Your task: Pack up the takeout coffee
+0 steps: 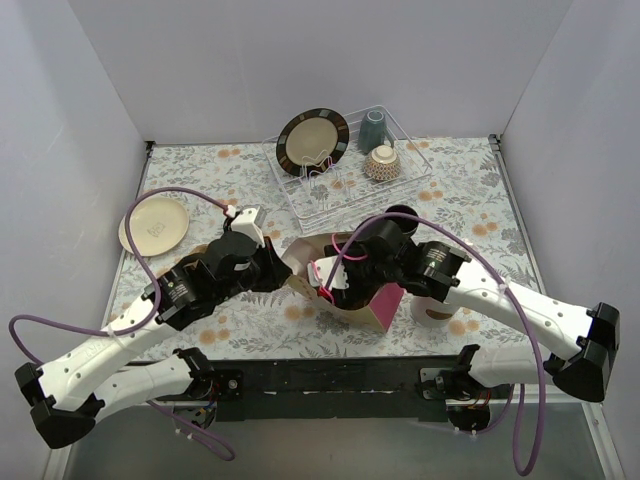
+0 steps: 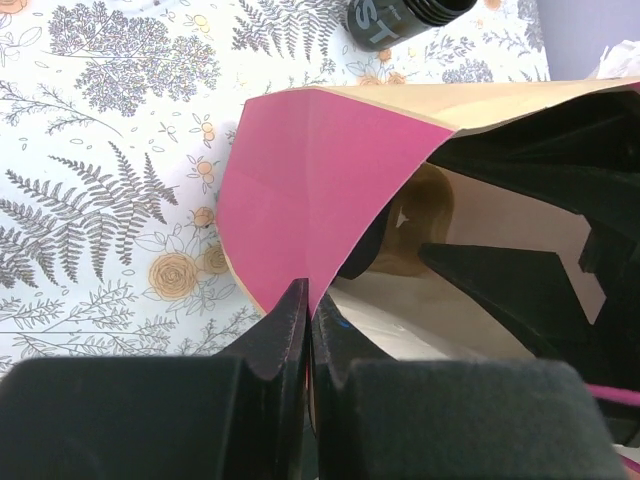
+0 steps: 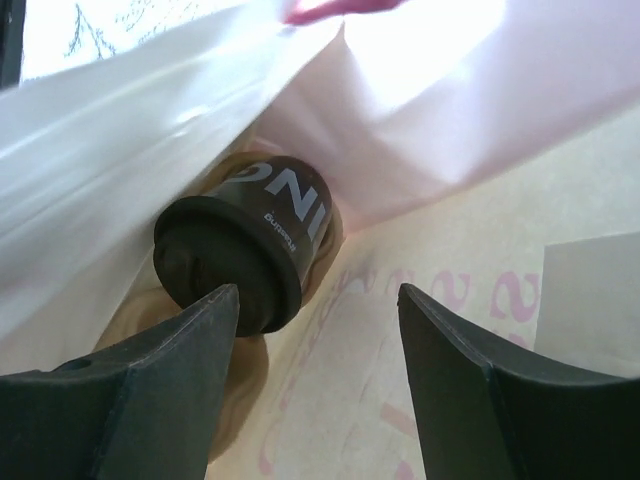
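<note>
A pink and kraft paper bag (image 1: pixel 372 305) stands upright and open at the table's middle. My left gripper (image 1: pixel 283 272) is shut on the bag's pink flap (image 2: pixel 310 190), holding the mouth open. My right gripper (image 1: pixel 336 278) reaches into the bag and is open (image 3: pixel 315 305). A lidded black coffee cup (image 3: pixel 250 245) lies on its side inside the bag, just beyond my right fingertips and not gripped. Another black cup (image 1: pixel 400 214) stands behind the right arm; it also shows in the left wrist view (image 2: pixel 400 15).
A clear dish rack (image 1: pixel 400 178) at the back holds a dark-rimmed plate (image 1: pixel 312 140), a grey-blue mug (image 1: pixel 372 128) and a patterned bowl (image 1: pixel 382 163). A cream plate (image 1: pixel 154 222) lies at the left. A white cup (image 1: pixel 432 312) stands under the right arm.
</note>
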Controlling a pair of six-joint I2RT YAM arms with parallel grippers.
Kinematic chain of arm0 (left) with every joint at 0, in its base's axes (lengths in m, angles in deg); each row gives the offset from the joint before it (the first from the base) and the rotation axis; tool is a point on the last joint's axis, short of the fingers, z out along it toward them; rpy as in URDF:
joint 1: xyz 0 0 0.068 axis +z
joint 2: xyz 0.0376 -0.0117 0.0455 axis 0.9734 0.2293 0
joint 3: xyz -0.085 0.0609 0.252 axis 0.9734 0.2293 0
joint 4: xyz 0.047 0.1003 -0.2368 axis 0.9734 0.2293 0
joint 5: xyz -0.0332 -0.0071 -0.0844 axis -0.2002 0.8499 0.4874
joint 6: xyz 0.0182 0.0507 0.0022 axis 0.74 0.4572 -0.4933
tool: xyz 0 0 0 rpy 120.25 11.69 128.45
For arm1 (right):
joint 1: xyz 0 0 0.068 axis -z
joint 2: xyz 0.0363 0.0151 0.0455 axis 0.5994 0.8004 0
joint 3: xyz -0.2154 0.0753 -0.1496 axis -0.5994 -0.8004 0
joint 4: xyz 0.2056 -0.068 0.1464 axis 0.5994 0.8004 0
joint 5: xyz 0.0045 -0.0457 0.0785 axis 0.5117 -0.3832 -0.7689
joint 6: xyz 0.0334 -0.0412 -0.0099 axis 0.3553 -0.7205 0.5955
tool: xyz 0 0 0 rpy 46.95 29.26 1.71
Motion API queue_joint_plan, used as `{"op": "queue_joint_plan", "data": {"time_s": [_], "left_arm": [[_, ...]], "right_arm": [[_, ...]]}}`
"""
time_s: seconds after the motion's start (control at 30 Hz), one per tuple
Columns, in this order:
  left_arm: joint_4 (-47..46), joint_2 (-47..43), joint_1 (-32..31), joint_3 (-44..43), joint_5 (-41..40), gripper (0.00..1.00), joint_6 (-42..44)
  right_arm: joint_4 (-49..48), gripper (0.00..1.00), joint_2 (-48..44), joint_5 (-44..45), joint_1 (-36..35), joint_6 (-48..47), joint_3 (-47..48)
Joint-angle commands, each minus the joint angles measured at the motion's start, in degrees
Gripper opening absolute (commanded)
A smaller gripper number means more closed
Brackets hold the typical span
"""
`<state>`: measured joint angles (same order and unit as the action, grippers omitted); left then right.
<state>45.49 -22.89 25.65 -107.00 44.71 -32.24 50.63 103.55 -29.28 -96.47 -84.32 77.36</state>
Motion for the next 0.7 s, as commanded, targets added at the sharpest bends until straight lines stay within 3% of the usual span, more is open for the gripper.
{"op": "queue_joint_plan", "data": {"time_s": [0.0,0.37,0.67], "left_arm": [[3.37,1.83,0.29,-2.61,-1.06,0.00,3.32],[4.60,1.75,0.20,-5.42,-1.93,0.00,4.03],[8.46,0.69,0.29,-6.66,-5.01,0.00,2.10]], "right_arm": [[1.38,0.73,0.56,-0.93,-0.39,-8.76,3.88],[14.57,0.69,12.17,11.72,-2.32,-15.98,15.14],[17.82,0.70,10.16,22.87,-2.94,-20.80,14.88]]}}
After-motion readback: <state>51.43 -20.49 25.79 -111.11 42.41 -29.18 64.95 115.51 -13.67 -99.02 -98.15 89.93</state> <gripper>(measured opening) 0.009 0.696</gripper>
